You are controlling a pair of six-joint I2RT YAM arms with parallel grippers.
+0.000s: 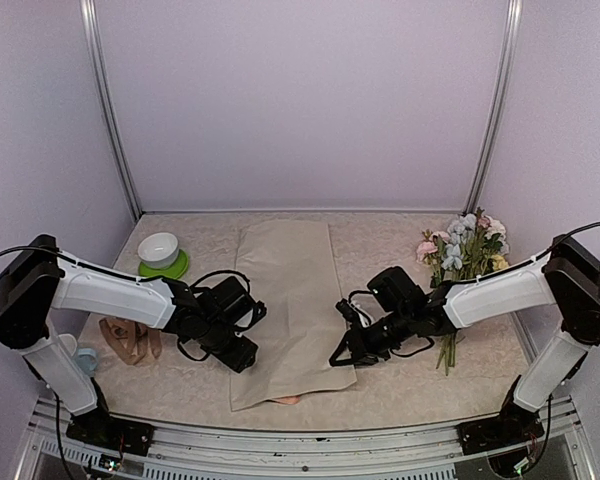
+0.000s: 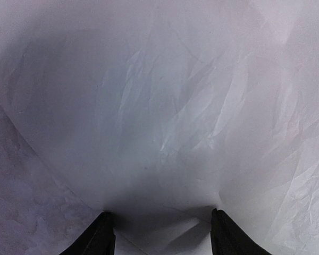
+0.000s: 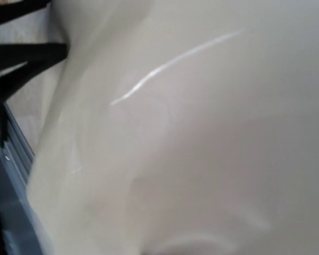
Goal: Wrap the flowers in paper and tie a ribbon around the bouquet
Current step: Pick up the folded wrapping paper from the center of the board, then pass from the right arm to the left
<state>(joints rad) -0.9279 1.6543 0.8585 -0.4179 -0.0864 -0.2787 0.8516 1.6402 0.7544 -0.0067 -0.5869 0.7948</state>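
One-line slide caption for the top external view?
Left hand and right hand flank the paper; flowers lie at right, ribbon at left.

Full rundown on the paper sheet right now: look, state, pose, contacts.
The paper is a large beige kraft-like sheet, thin and finely creased, a long rectangle lying lengthwise mid-table on the marbled tabletop, mostly flat. The left gripper meets its near left edge, jaws apart with the edge between them; the right gripper is at its near right edge, jaws hidden. The flowers and ribbon lie apart from it.
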